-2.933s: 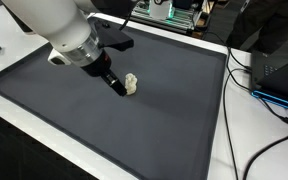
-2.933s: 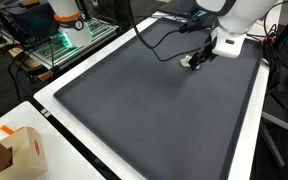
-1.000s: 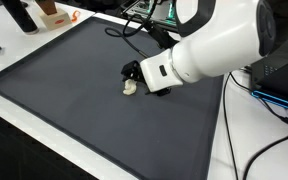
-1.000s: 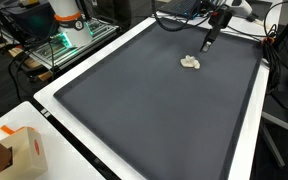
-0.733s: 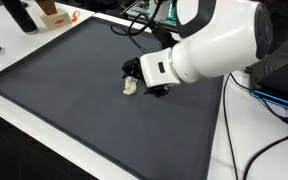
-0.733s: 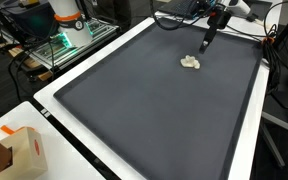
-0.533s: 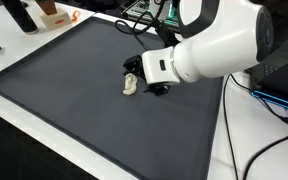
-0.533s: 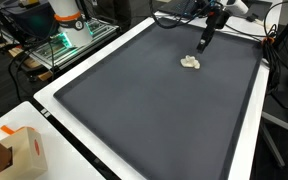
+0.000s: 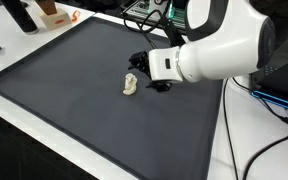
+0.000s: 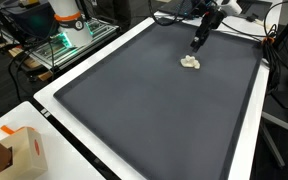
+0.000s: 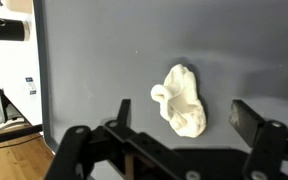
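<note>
A small crumpled white object [image 9: 131, 84] lies on the dark grey mat [image 9: 64, 80]; it also shows in an exterior view [image 10: 190, 62] and in the wrist view [image 11: 182, 101]. My gripper [image 11: 182, 116] hangs above it, open and empty, with one finger on each side of it in the wrist view. In an exterior view the gripper [image 9: 141, 70] is just beside the object, raised off the mat. In an exterior view the gripper [image 10: 198, 41] is above and behind the object.
The mat [image 10: 144, 100] has a white table border [image 10: 246, 140]. Cables [image 9: 234, 90] run along one side. A cardboard box [image 10: 19, 150] stands at one corner, and an equipment rack [image 10: 59, 40] stands beyond the table.
The gripper was open beside the white object 2.9 s ago; it has since risen. Over the last second it drifted a little while the object stayed put.
</note>
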Tool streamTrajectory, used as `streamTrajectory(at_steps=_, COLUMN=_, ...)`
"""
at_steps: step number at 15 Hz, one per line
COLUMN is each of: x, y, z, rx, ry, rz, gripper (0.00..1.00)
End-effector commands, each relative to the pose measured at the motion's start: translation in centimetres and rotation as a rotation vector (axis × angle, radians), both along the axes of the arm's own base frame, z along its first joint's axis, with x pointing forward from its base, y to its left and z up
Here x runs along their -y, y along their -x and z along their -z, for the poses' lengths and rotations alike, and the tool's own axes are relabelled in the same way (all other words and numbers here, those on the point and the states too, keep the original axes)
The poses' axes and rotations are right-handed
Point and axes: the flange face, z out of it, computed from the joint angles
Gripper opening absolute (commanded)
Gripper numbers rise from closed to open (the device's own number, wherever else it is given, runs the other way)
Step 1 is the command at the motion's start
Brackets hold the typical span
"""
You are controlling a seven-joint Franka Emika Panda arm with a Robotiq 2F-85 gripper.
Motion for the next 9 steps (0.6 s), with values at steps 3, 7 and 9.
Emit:
streamTrajectory(at_steps=3, x=0.04, y=1.30, z=0.68, rx=-0.032, ry=-0.003, rz=0.011, gripper=1.00)
streamTrajectory(at_steps=7, x=0.40, y=1.76, z=0.92, rx=-0.052, ry=-0.015, rz=0.014, gripper=1.00)
streamTrajectory(at_steps=9, x=0.54, y=1.91, z=1.01, rx=-0.057, ry=-0.023, rz=0.018, gripper=1.00)
